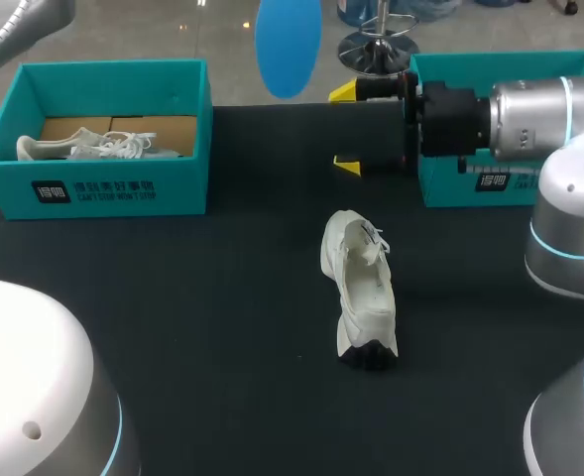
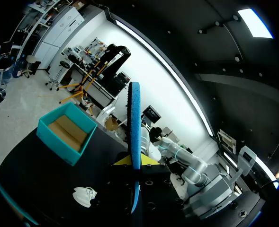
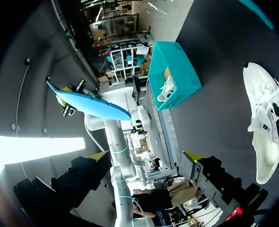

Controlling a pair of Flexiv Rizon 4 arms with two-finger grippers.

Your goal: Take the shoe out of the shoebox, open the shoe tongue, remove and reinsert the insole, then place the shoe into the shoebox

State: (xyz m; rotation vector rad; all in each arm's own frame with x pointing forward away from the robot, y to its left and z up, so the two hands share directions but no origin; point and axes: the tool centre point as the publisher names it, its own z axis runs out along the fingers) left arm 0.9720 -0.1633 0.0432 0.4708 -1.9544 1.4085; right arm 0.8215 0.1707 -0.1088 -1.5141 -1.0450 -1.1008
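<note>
Clamped edge-on in the left gripper (image 2: 135,164), the blue insole (image 2: 135,120) looks light, thin and floppy. The white shoe (image 1: 361,288) lies mid-table (image 1: 173,297), at 5 o'clock from the raised insole. The right gripper (image 1: 348,129) hangs spread and empty at the shoe's 12 o'clock. The upper is soft and the heel likely firmer, so steady it there.

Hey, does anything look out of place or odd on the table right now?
The blue insole is out of the white shoe: the left gripper holds it in the air while the shoe sits on the table. That fits the task. Nothing looks spilled or damaged.
</note>
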